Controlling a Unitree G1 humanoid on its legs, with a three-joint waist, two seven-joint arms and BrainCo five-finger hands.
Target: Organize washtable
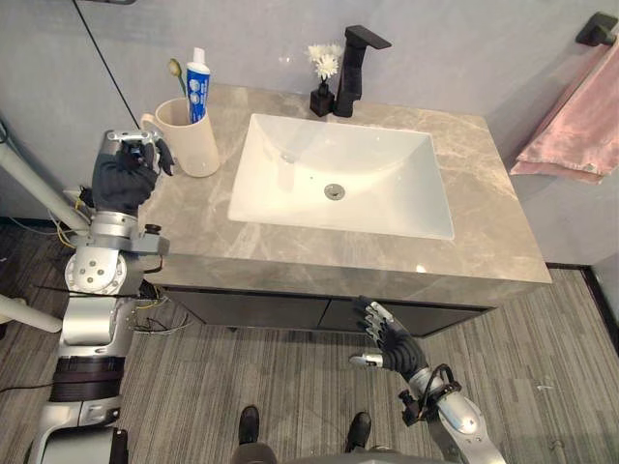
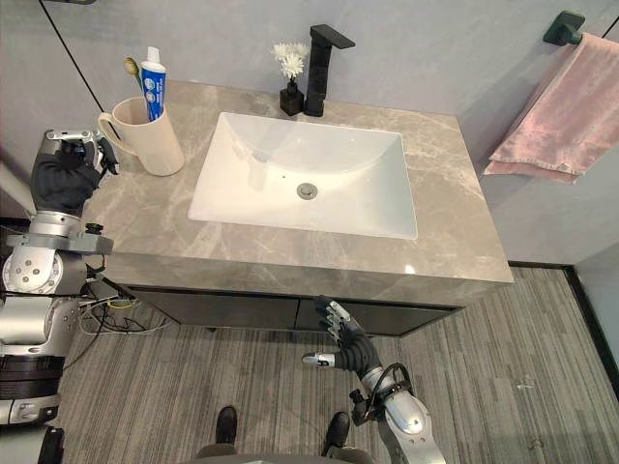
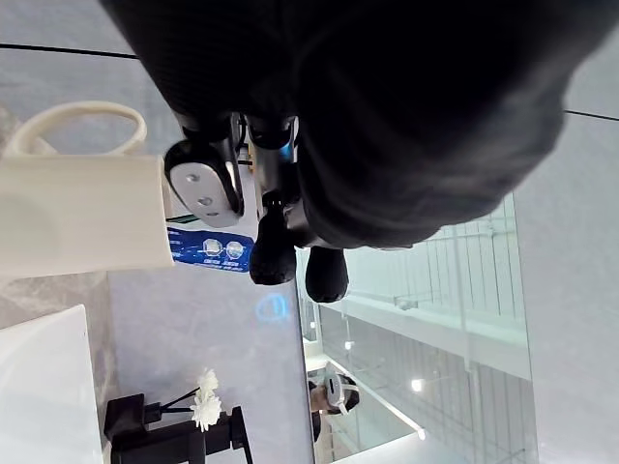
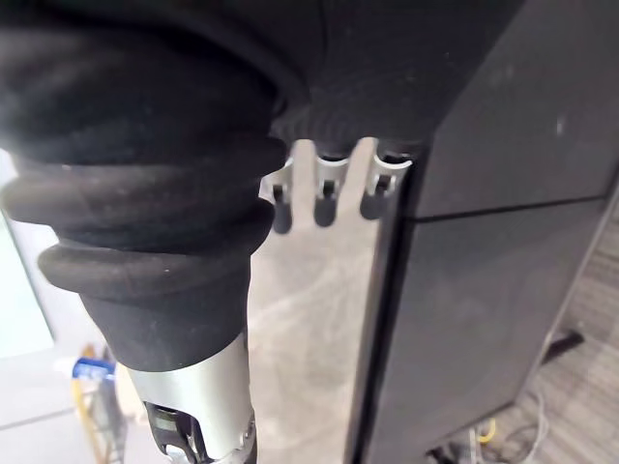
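Now one cup [image 1: 198, 145] with one toothpaste tube [image 1: 197, 85] and one toothbrush [image 1: 176, 70], left hand [image 1: 126, 174] curled empty beside it, right hand [image 1: 392, 338] spread.

A sink [image 1: 338, 179] sits mid-table [image 1: 484, 232]. Behind it stand a faucet [image 1: 353, 72] and a flower vase [image 1: 322, 97]. A mug [image 1: 193, 140] holding toothpaste [image 1: 197, 85] stands left. A towel [image 1: 580, 126] hangs right.

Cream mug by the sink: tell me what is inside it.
A blue-and-white toothpaste tube with a white cap and a toothbrush stand in the mug, sticking out above its rim. The mug's wall hides their lower parts and anything else at the bottom.
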